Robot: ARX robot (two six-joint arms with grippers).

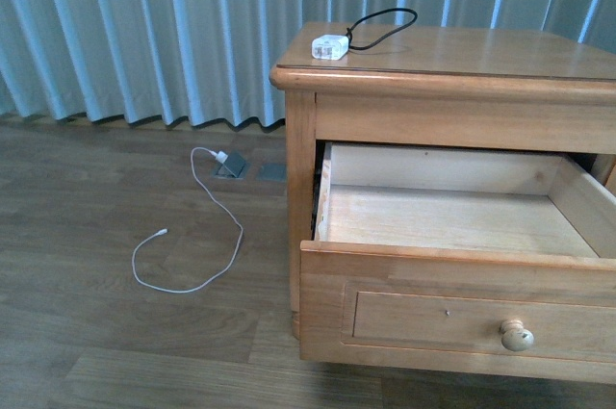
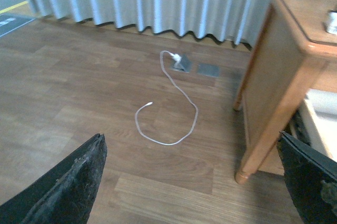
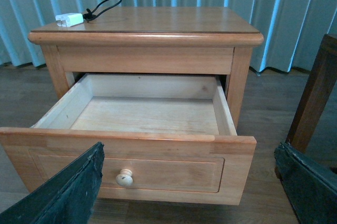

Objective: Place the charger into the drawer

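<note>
Standing clear of both arms, the charger (image 1: 329, 46) rests on the nightstand top (image 1: 481, 55), near its left front corner, with its black cable (image 1: 385, 26) looped behind the white block. It is untouched and not yet in the drawer (image 1: 462, 286).

The drawer is pulled well out. Its bare wooden floor is exposed from above and nothing lies inside, so an item can be lowered straight in. The round knob (image 1: 517, 336) faces the robot.

The left gripper (image 2: 190, 137) is spread wide and carries nothing. It hangs over the floor beside the nightstand. The right gripper (image 3: 189, 146) is likewise spread and empty, and faces the drawer front.

A white cable (image 1: 207, 236) lies loose on the floor, one end at a floor socket (image 1: 231, 166). It is not the item required.

Judgement: the opening step looks complete and the pick-up comes next. Grasp the white block rather than the cable, since the loop may trail or snag.
</note>
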